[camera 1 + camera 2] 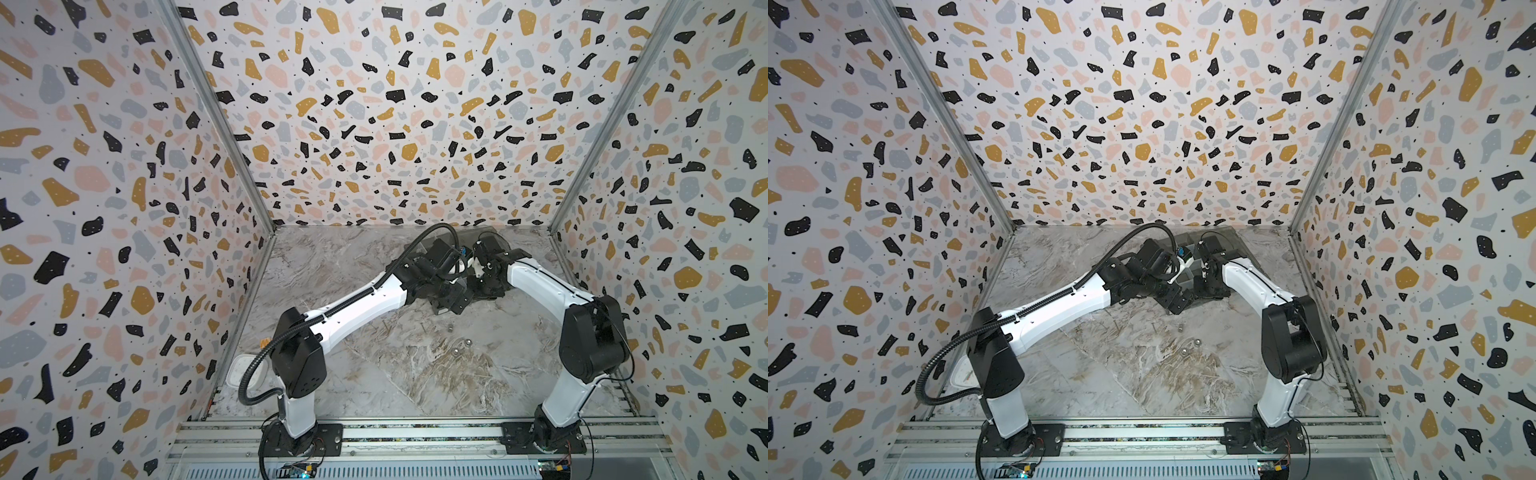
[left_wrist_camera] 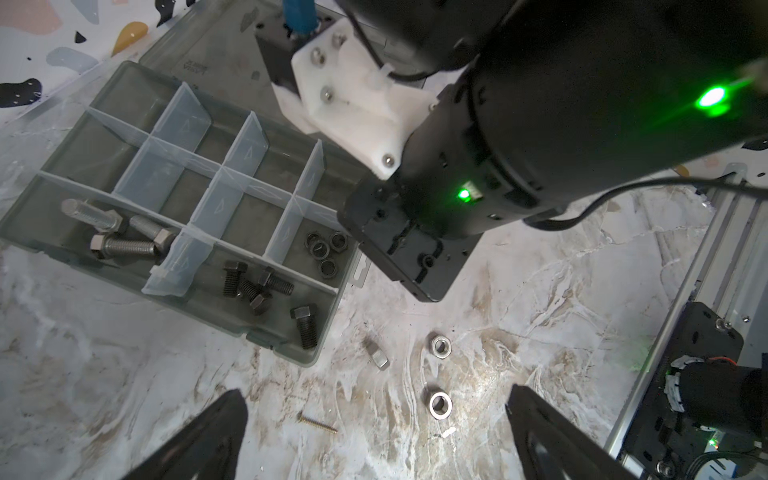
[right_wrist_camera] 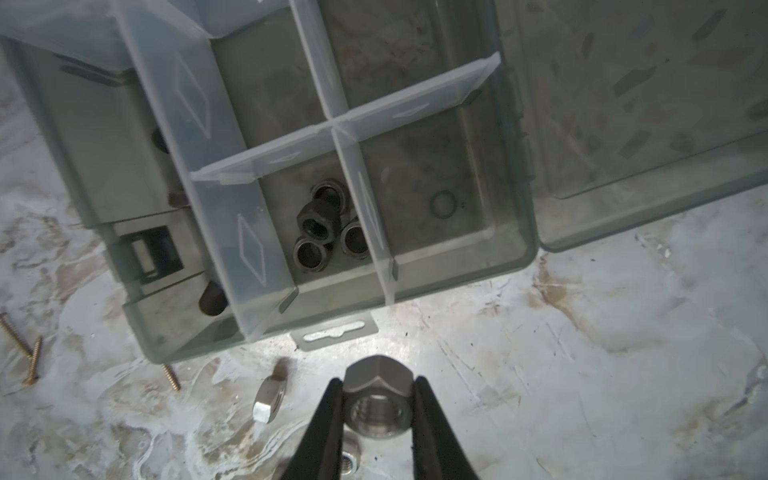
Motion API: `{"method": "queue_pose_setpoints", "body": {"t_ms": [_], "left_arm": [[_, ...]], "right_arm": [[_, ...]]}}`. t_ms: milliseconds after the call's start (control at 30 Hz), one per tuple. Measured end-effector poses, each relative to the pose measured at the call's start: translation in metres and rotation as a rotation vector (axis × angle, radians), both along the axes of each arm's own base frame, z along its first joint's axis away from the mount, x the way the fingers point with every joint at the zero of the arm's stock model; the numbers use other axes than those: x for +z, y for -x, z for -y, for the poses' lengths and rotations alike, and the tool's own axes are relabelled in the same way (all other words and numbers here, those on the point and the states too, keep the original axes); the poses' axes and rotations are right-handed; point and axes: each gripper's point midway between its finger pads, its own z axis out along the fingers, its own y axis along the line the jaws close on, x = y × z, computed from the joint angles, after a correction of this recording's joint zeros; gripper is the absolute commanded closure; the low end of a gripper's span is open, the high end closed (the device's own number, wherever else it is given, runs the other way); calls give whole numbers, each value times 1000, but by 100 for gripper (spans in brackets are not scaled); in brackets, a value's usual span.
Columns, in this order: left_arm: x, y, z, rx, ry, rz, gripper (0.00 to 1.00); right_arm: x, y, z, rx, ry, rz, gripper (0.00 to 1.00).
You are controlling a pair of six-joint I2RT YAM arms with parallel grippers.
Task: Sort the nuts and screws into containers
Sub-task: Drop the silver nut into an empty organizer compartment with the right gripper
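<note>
Steel in the claw: the right gripper (image 3: 378,405) has its jaws narrow on one silver nut (image 3: 376,374), pinched across its flats, seemingly clear of the table (image 3: 602,374) and just short of the organiser box (image 3: 515,174). Step in hand, as I judge it: carrying this nut to a compartment. Black nuts (image 3: 324,226) fill one cell and the bare compartment (image 3: 436,199) beside it looks the likely home. The next move calls for a short advance over the wall, clear of the pale dividers, then release. The left gripper (image 2: 376,392) hangs wide and holds nothing over loose silver nuts (image 2: 440,345). Black bolts (image 2: 266,286) and silver bolts (image 2: 120,239) are already boxed. Brass wood screws (image 3: 16,336) lie stray. In both top views the box sits upper centre, crowded by both wrists, so a collision is the risk.
</note>
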Motion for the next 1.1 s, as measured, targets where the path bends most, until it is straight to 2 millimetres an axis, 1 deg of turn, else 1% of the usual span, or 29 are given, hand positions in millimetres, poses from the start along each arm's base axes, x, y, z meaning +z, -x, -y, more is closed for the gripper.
{"method": "queue_pose_setpoints", "body": {"t_ms": [133, 300, 433, 467, 500, 567, 600, 700, 833, 900, 1000, 1100], "left_arm": [[-7, -6, 1, -2, -2, -21, 1], [-8, -16, -8, 15, 7, -38, 2], [-9, -23, -14, 30, 12, -43, 2], [-9, -24, -15, 31, 12, -45, 1], [-10, -25, -16, 34, 12, -48, 1], [-11, -26, -17, 36, 12, -51, 0], [-11, -27, -18, 38, 12, -51, 0], [-11, -29, -20, 43, 13, -52, 0], [-12, -31, -24, 55, 12, -52, 0], [-17, -29, -30, 61, 4, -59, 0], [-25, -20, -46, 74, -16, -76, 0], [-29, -8, -63, 83, -32, -87, 0]], "right_arm": [[-13, -11, 6, -10, 8, -28, 81], [-10, -28, 11, -22, 1, -2, 81], [-15, -35, 17, -32, 4, -9, 80], [-17, -37, 18, -33, 3, -11, 79], [-19, -39, 19, -33, 4, -16, 75], [-24, -43, 19, -32, 1, -24, 65], [-27, -44, 19, -31, 0, -30, 62], [-27, -45, 18, -23, -8, -31, 61], [-21, -47, 15, -14, -25, -20, 61], [-16, -44, 13, -10, -28, -20, 61], [0, -38, 7, 7, -33, 4, 61], [23, -22, -8, 45, -45, 46, 61]]}}
